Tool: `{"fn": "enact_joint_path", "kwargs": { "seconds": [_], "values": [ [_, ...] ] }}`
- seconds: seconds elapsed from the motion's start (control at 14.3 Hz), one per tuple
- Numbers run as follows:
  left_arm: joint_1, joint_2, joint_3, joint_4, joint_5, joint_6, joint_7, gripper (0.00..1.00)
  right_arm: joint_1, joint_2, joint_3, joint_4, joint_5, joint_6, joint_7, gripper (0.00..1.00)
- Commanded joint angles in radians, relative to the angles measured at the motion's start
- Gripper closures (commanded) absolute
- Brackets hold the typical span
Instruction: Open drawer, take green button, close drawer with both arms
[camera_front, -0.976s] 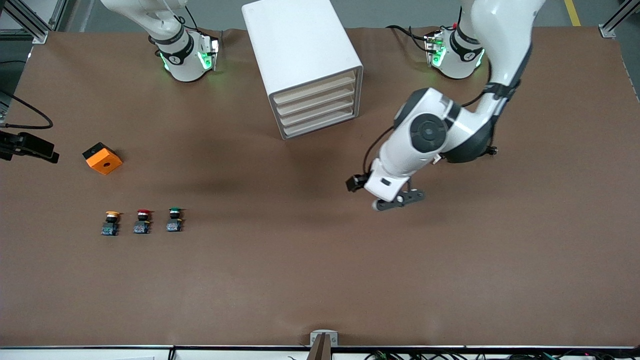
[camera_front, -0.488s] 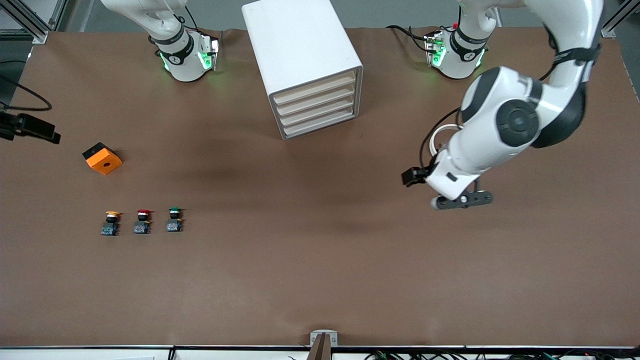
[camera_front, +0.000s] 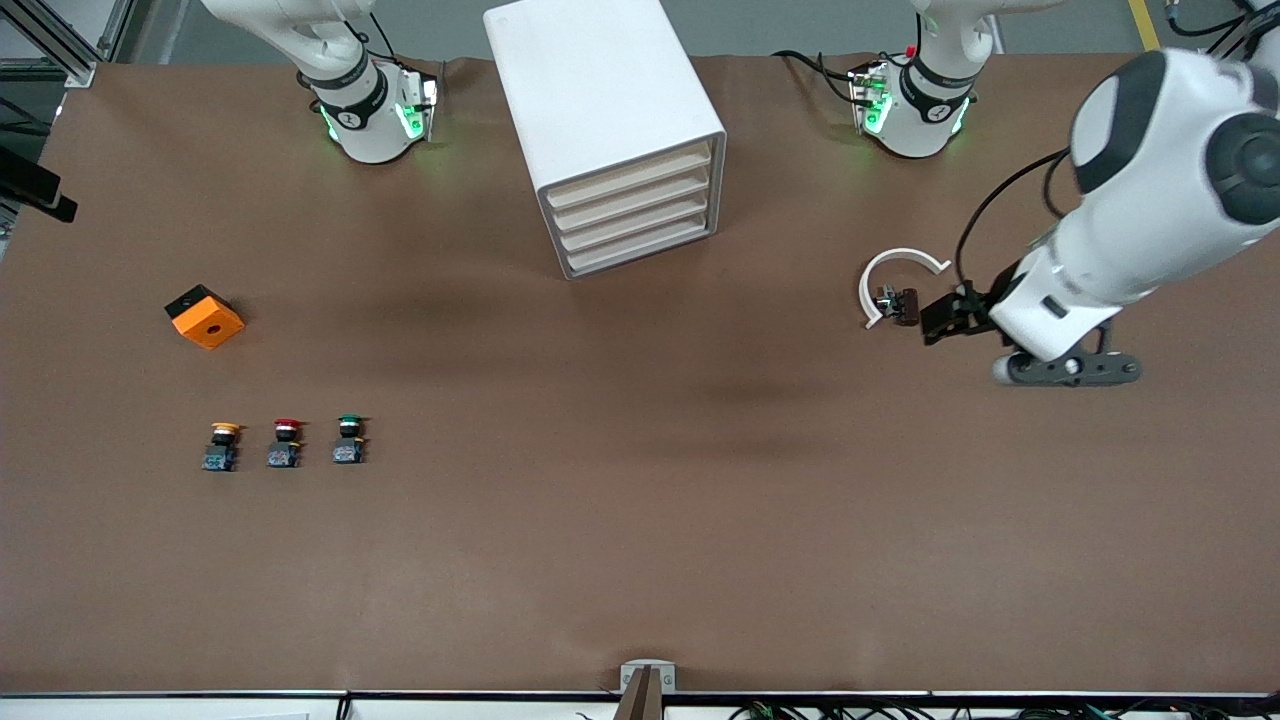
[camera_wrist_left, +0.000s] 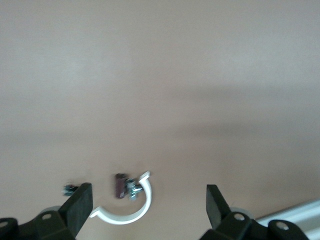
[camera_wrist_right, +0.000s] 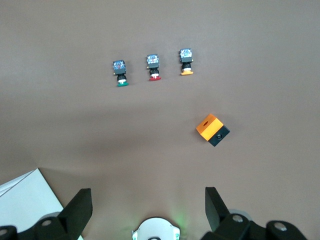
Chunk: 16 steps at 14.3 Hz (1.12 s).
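Note:
The white cabinet (camera_front: 600, 100) stands between the arm bases with its four cream-fronted drawers (camera_front: 635, 210) all shut. The green button (camera_front: 349, 438) stands on the table toward the right arm's end, beside the red and yellow ones; it also shows in the right wrist view (camera_wrist_right: 120, 72). My left gripper (camera_front: 942, 315) is open and empty, high over the table at the left arm's end, beside a white clamp; its fingers (camera_wrist_left: 80, 205) stand wide apart. My right gripper (camera_wrist_right: 147, 200) is open and empty, high over the table at the right arm's end.
A white C-shaped clamp (camera_front: 905, 255) with a small dark part lies by the left gripper and shows in the left wrist view (camera_wrist_left: 125, 217). An orange box (camera_front: 205, 316) lies farther from the front camera than the red button (camera_front: 285, 443) and yellow button (camera_front: 222, 445).
The left arm has swung away from the cabinet toward its own end of the table, uncovering the white clamp. A black part at the right arm's edge has moved toward the bases.

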Motion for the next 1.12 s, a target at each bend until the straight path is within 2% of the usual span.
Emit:
{"fn": "enact_joint_path", "kwargs": {
  "seconds": [0.0, 0.14, 0.21, 0.42, 0.56, 0.84, 1.05],
  "values": [
    [-0.054, -0.101, 0.118, -0.045, -0.027, -0.061, 0.096, 0.00, -0.018, -0.028, 0.009, -0.023, 0.005, -0.008, -0.002, 0.00],
    [-0.115, -0.168, 0.236, -0.094, -0.029, -0.072, 0.170, 0.00, -0.035, -0.028, 0.009, -0.026, 0.006, -0.002, -0.004, 0.00],
    [-0.115, -0.205, 0.252, -0.126, -0.029, -0.072, 0.198, 0.00, -0.041, -0.027, 0.009, -0.026, 0.016, 0.004, -0.006, 0.00],
    [-0.097, -0.252, 0.270, -0.160, -0.027, -0.037, 0.213, 0.00, -0.116, -0.033, 0.053, -0.058, 0.051, 0.053, -0.030, 0.00],
    [-0.089, -0.241, 0.269, -0.151, -0.027, 0.052, 0.212, 0.00, -0.115, -0.037, 0.056, -0.063, 0.051, 0.064, -0.047, 0.00],
    [-0.049, -0.180, 0.256, -0.028, -0.014, 0.097, 0.216, 0.00, -0.122, -0.068, 0.078, -0.100, 0.048, 0.085, -0.047, 0.00],
    [-0.054, -0.172, 0.256, -0.004, -0.014, 0.089, 0.215, 0.00, -0.128, -0.120, 0.078, -0.179, 0.048, 0.134, -0.047, 0.00]
  ]
}}
